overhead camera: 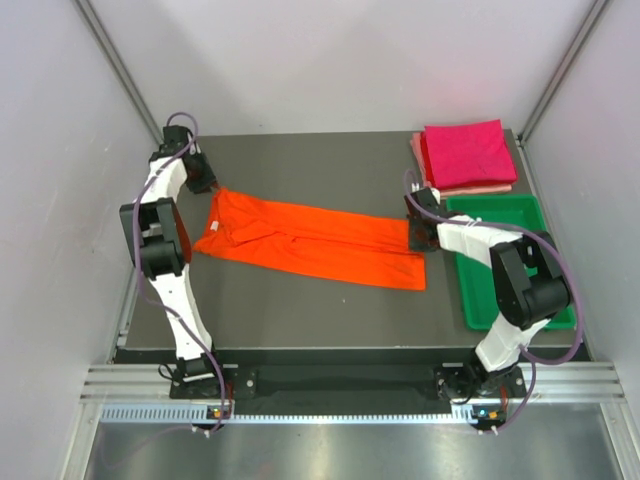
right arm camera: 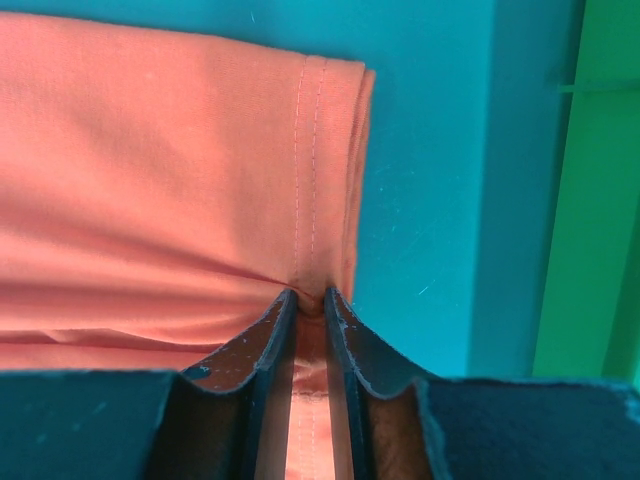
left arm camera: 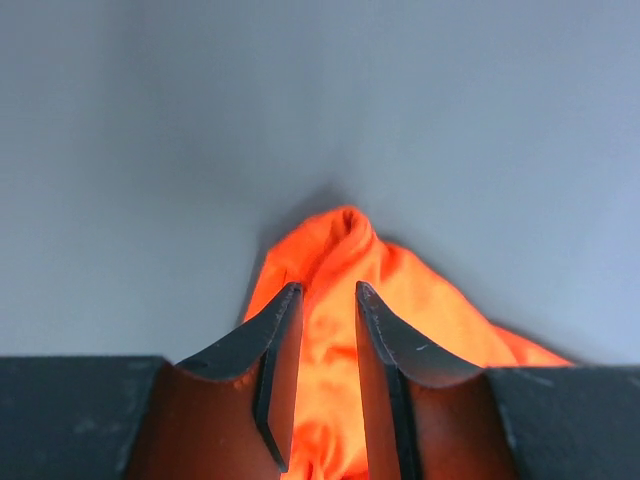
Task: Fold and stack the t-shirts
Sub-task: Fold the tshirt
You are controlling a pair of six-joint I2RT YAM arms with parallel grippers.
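Two pink shirts (overhead camera: 463, 152) are folded and stacked, but the orange shirt (overhead camera: 310, 240) lies long on the counter (overhead camera: 300, 310), not done yet, right gripper (right arm camera: 308, 296) pinching its hem, left gripper (left arm camera: 322, 290) round its neck end, grip unclear.

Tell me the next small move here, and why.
The orange t-shirt lies as a long flat strip, and the right jaws are closed on its hem. So the next move is probably to lift that hem and carry it toward the collar end, folding the strip in half.
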